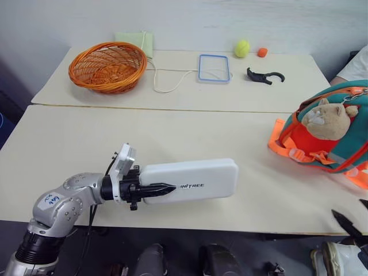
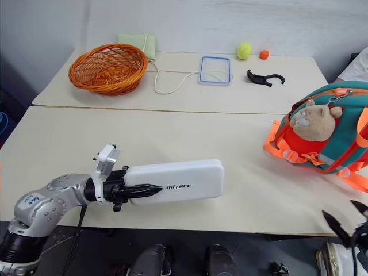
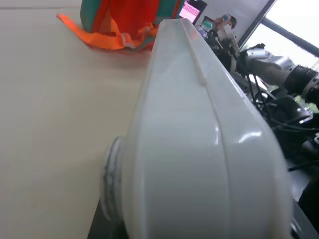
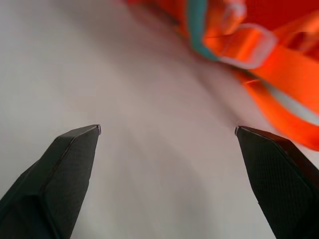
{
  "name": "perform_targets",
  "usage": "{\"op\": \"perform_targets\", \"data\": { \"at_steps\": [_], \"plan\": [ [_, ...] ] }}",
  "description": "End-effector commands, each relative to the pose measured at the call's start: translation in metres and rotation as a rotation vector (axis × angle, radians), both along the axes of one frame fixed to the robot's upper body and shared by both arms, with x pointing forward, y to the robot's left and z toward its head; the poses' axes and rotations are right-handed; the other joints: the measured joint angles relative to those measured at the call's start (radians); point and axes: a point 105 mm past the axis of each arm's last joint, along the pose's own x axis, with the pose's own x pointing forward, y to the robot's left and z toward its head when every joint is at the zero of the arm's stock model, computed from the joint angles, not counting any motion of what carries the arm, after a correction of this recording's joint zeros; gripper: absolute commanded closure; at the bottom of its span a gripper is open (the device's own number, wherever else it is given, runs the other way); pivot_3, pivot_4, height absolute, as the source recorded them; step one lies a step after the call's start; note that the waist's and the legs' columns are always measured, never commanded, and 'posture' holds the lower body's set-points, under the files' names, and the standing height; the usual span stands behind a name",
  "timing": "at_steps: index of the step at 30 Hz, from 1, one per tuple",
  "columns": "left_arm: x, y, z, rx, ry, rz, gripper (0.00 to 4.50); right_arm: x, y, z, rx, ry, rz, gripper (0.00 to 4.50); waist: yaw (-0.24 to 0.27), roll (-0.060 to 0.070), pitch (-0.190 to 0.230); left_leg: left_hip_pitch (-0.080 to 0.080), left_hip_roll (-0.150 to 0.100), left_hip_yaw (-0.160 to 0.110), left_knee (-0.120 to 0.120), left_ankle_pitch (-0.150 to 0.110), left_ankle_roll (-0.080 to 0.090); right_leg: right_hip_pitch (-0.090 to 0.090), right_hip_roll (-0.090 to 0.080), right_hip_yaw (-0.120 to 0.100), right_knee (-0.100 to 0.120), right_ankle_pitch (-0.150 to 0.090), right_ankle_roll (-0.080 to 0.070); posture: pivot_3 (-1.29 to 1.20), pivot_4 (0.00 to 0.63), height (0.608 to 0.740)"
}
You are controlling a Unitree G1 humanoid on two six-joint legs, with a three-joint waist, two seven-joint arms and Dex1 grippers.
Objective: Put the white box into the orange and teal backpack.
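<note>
The white box (image 1: pixel 195 179) is long and glossy with grey lettering, and it hangs level just above the near table. My left gripper (image 1: pixel 172 186) is shut on its left end, one black finger lying across the box's front face. From the left wrist the box (image 3: pixel 199 149) fills the foreground, with the backpack (image 3: pixel 124 20) beyond it. The orange and teal backpack (image 1: pixel 330 135) lies at the table's right edge, a tan plush animal (image 1: pixel 326 118) on top and orange straps spilling leftward. My right gripper (image 2: pixel 345 217) is open at the near right corner, its fingers (image 4: pixel 70 164) wide apart near the backpack's straps (image 4: pixel 259 45).
On the far table sit an orange wicker basket (image 1: pixel 107 66), a blue-rimmed clear lid (image 1: pixel 214 68), a white cord (image 1: pixel 172 83), a tennis ball (image 1: pixel 242 48), a small orange piece (image 1: pixel 262 52) and a black hook-shaped part (image 1: pixel 264 76). A person's sleeve (image 1: pixel 357 64) shows at far right.
</note>
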Motion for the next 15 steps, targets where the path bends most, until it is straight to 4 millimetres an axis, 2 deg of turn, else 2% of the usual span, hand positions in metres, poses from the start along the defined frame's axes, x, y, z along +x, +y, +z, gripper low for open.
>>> {"op": "perform_targets", "data": {
  "at_steps": [1,4,6,9,12,15],
  "plan": [
    [-0.001,0.0,0.005,-0.035,-0.033,-0.004,3.15,0.013,-0.003,0.034,0.013,-0.112,0.008,0.03,-0.002,0.001,0.0,0.0,0.0,0.0,0.0,0.0,0.0,0.0,0.0,0.0,0.0,0.0,0.0,0.0,0.15,0.74],
    [0.0,0.001,0.001,-0.055,0.009,0.013,3.15,0.035,0.028,0.048,0.015,-0.087,0.186,0.03,-0.006,0.002,-0.001,0.0,0.0,-0.001,0.0,0.0,0.002,0.0,-0.001,0.0,0.001,0.0,0.0,0.0,0.15,0.74],
    [0.002,-0.001,0.0,-0.06,0.012,0.0,3.15,0.055,0.035,0.06,0.037,-0.126,0.228,0.03,-0.013,0.002,0.0,0.0,0.0,-0.002,0.0,0.0,0.002,-0.001,-0.001,0.0,0.003,0.0,0.0,0.0,0.15,0.74],
    [0.006,-0.005,0.006,-0.108,0.025,-0.007,3.15,0.08,0.047,0.065,0.087,-0.153,0.301,0.03,-0.013,0.002,0.0,0.0,-0.001,-0.002,0.002,0.0,0.003,-0.001,-0.001,-0.001,0.006,0.001,0.001,0.0,0.15,0.74],
    [0.002,-0.001,0.016,-0.164,0.075,-0.016,3.15,0.1,0.068,0.068,0.104,-0.152,0.407,0.63,-0.013,0.002,0.0,0.0,-0.001,-0.003,0.002,0.0,0.003,-0.002,-0.001,-0.001,0.008,0.001,0.001,0.0,0.15,0.74],
    [0.005,0.013,0.02,-0.178,0.077,0.064,3.15,0.118,0.098,0.073,0.156,-0.18,0.508,1.63,-0.016,0.002,0.0,-0.001,-0.001,-0.003,0.002,0.001,0.002,-0.003,-0.001,-0.002,0.009,0.001,0.001,0.0,0.15,0.74]
  ]
}}
